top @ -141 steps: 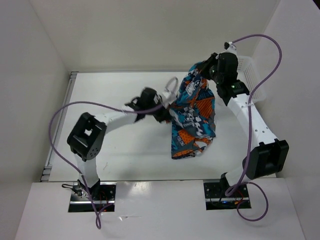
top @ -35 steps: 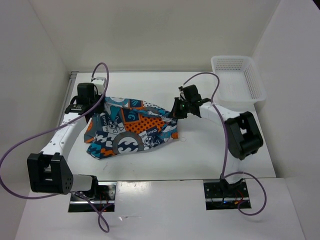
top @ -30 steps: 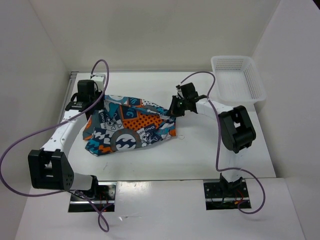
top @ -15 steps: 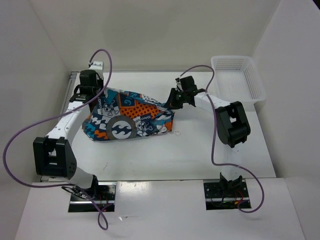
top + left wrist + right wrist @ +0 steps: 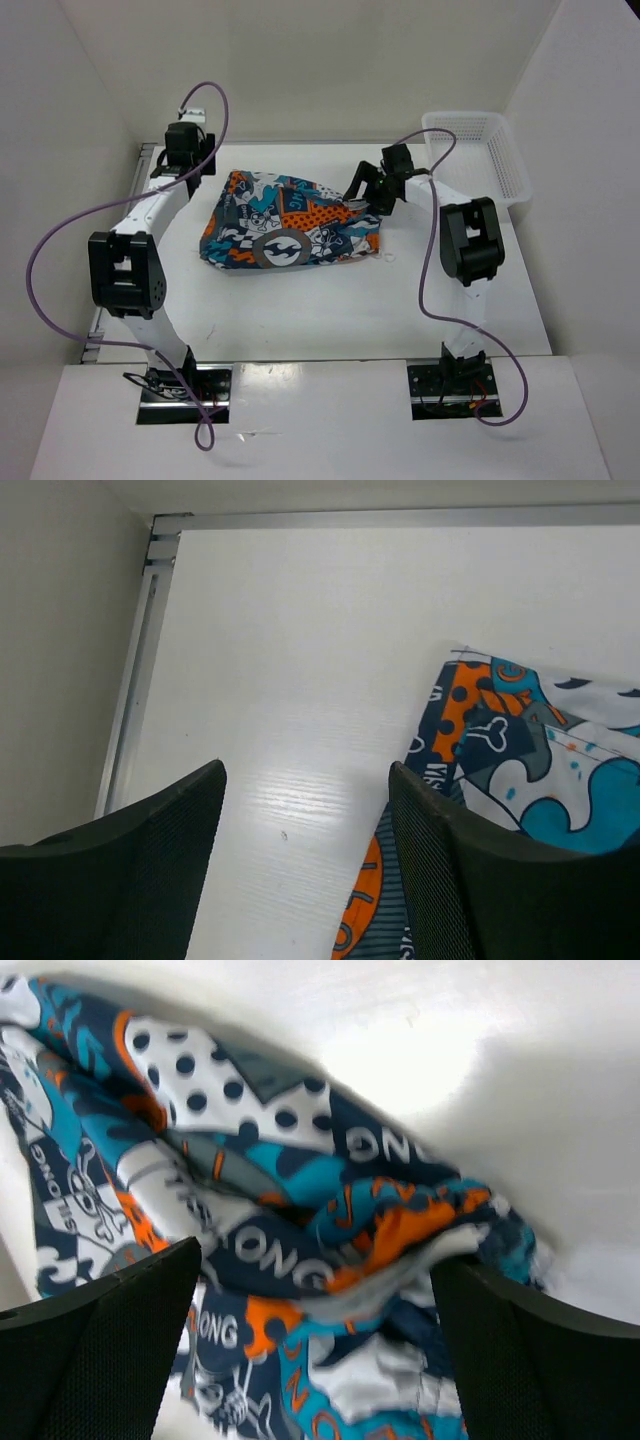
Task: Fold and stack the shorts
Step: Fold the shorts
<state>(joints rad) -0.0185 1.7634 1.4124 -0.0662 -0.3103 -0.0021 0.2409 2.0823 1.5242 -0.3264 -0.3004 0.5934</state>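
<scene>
left jaws: spread wide, nothing between them, bare table (image 5: 300,630) showing in the gap
left gripper (image 5: 305,780): well above the table, far left of the basket (image 5: 470,117), on the opposite side of the shorts (image 5: 285,222) from it
left fingers (image 5: 430,880): black mesh-textured pads well above the shorts; not touching them
right jaws: spread wide, not pinching anything, printed fabric filling the gap under them
right gripper (image 5: 315,1260): over the end of the shorts nearest the basket, just left of the basket
shorts: loose crumpled heap lying flat on the table, left of the basket, not touching it, none of it inside
basket: white mesh, upright, at the table's far right corner
arms: both reach toward the far side; purple cable (image 5: 60,250) loops off the left one
</scene>
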